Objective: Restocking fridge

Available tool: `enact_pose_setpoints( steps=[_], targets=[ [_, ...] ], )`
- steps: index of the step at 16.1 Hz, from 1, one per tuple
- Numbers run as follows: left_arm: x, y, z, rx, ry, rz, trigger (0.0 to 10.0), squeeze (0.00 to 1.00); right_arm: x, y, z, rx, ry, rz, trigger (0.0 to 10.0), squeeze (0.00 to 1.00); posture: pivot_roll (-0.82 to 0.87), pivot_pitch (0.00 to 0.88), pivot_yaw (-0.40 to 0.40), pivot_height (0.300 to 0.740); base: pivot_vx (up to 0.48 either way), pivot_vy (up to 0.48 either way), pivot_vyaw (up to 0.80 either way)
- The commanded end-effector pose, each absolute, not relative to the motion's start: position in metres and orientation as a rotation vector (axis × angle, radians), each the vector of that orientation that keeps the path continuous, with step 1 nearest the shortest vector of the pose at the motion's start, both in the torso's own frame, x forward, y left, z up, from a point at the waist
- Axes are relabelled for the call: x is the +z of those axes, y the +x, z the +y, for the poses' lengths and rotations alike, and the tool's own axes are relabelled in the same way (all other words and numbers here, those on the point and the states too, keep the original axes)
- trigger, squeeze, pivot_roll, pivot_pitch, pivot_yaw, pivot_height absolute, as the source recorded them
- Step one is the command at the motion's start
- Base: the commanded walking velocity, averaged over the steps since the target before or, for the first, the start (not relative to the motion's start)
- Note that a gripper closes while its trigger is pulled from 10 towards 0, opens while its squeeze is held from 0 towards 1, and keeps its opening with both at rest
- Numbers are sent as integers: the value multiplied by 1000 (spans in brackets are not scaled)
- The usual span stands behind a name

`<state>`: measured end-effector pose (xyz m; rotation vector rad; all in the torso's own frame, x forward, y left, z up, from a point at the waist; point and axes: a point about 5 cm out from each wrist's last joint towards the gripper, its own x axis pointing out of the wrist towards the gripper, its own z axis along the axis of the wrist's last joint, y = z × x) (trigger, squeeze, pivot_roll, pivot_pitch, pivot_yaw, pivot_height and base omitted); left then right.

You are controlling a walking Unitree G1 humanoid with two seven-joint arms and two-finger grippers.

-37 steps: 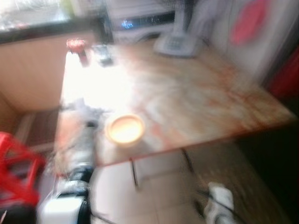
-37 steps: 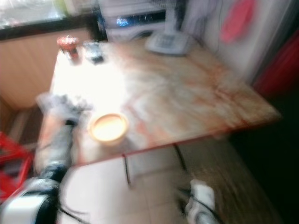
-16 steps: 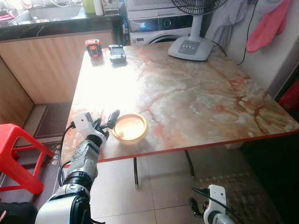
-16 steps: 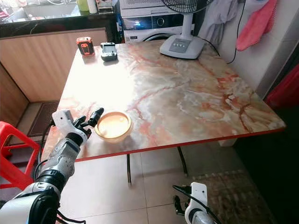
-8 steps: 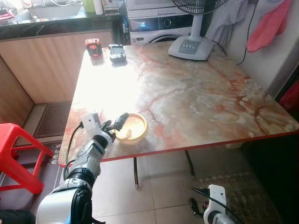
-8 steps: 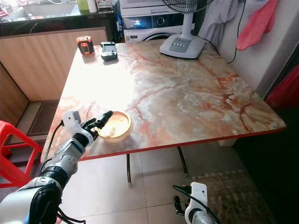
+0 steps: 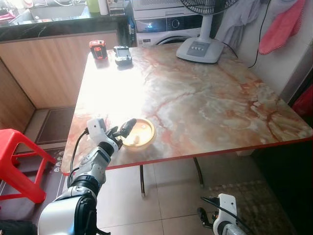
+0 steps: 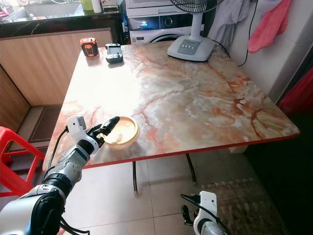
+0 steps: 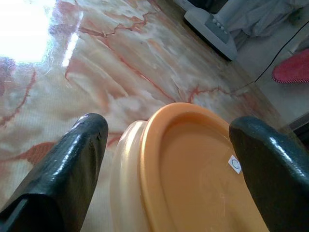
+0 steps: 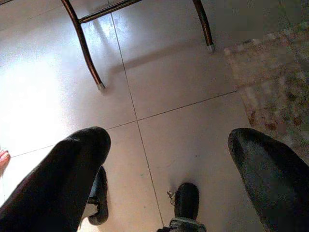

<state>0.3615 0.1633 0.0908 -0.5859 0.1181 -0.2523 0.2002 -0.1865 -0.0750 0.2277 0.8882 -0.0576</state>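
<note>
The left claw (image 7: 123,133) is reaching over the near left edge of the worktop with its two black fingers (image 9: 67,164) spread apart, one on each side of the round, shallow orange plastic container with its paler cream base (image 9: 193,169), bracketing the rim without yet pinching it. That container is sitting near the front left corner of the marble-patterned worktop with the red edge (image 7: 205,103), well apart from everything else on it. It is looking light and rigid, probably with a smooth, slightly slippery lid; a small white sticker (image 9: 234,164) is showing on its top. The safest hold is likely across the rim at the near side, fingers squeezing the stiff edge rather than the flat lid. Farther off, a red and black device (image 7: 98,49) and a grey handset-like gadget (image 7: 122,55) are lying at the far left edge, and a white fan base (image 7: 199,50) is standing at the far side. The right claw (image 10: 169,159) is hanging low over the tiled floor (image 10: 159,82), fingers wide apart and empty.
</note>
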Motion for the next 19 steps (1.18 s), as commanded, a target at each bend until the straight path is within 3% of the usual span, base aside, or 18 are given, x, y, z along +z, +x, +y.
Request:
enact_pose_setpoints(
  steps=[1, 16, 18, 19],
  targets=[
    [86, 358, 170, -234, -583, 132, 10000, 0, -75, 200, -186, -51, 222, 885, 10000, 0, 127, 0, 32, 740, 0, 0, 0],
    [80, 357, 167, -223, -719, 147, 10000, 0, -74, 202, -187, -41, 209, 887, 10000, 0, 121, 9, 24, 740, 0, 0, 0],
    [81, 358, 166, -219, -732, 150, 9647, 0, -74, 202, -187, -40, 208, 887, 10000, 0, 120, 10, 23, 740, 0, 0, 0],
    [81, 358, 166, -216, -743, 155, 4314, 0, -74, 202, -187, -39, 206, 887, 10000, 0, 120, 10, 23, 740, 0, 0, 0]
  ],
)
